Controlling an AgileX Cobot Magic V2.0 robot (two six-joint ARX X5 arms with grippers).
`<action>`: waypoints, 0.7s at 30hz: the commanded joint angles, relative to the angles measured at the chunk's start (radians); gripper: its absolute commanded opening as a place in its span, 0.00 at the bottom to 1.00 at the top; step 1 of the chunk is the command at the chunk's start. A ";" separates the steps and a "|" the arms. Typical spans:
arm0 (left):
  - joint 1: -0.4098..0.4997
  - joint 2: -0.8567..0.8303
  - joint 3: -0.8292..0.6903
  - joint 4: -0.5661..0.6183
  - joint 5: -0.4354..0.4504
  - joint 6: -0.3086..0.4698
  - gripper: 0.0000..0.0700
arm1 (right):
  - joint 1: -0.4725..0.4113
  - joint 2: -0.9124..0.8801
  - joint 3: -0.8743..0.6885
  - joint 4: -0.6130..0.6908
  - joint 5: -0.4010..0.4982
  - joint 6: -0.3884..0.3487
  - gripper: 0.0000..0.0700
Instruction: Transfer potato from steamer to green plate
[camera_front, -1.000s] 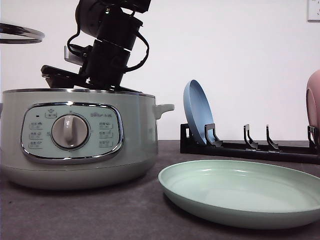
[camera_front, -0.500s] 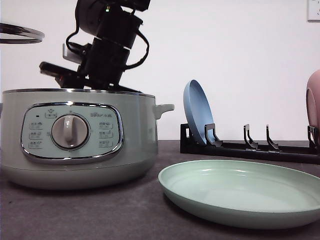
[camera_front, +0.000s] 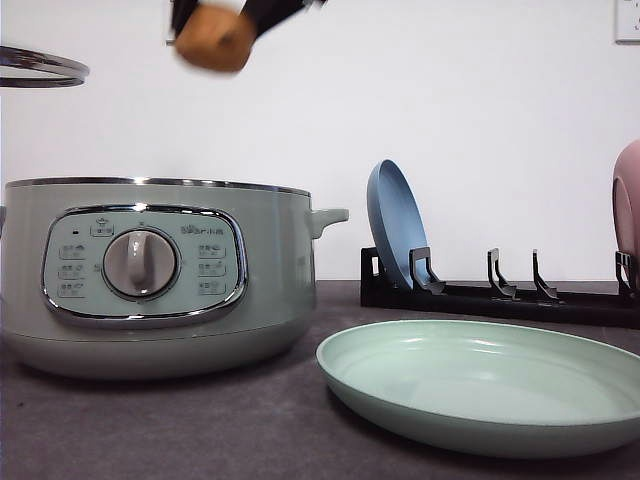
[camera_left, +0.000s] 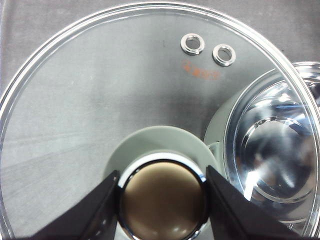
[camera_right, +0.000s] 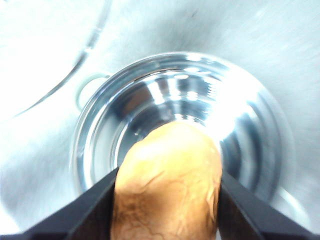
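**Inspector:** Report your fingers first.

**Operator:** My right fingers (camera_right: 167, 210) are clenched on the potato (camera_right: 167, 185), one on each flank, grasping it across its narrow width. My left fingers (camera_left: 162, 200) are clamped on the knob of the glass lid (camera_left: 100, 100), holding it off the pot.

**Inspector:** Where is the potato relative to your right fingers?

**Operator:** Between them, and high in the air. Directly beneath them lies the open steamer (camera_front: 150, 270), its shiny inner bowl bare. In the front view the potato (camera_front: 212, 42) is blurred, so I judge the arm is in quick motion.

**Inspector:** And the destination?

**Operator:** The green plate (camera_front: 480, 385) sits on the desk (camera_front: 150, 430), well below my right fingers and off to the side, beside the steamer. Behind it, a black rack (camera_front: 500, 295) carries a blue plate (camera_front: 398, 225).

**Inspector:** How should the step be done?

**Operator:** My judgement: keep the clench firm, since smooth skin may slip. Travel sideways at height until clear of the chrome rim, then descend over the plate's middle. Release low, because an oval potato could roll toward the raised rim.
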 joint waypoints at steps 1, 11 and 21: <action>0.000 -0.011 0.044 0.034 0.000 0.008 0.00 | -0.006 -0.017 0.025 -0.018 0.000 -0.031 0.22; -0.015 -0.011 0.044 0.034 0.014 0.008 0.00 | -0.106 -0.185 -0.033 -0.178 0.001 -0.072 0.22; -0.039 -0.011 0.044 0.034 0.014 0.008 0.00 | -0.182 -0.498 -0.565 0.041 -0.001 -0.075 0.19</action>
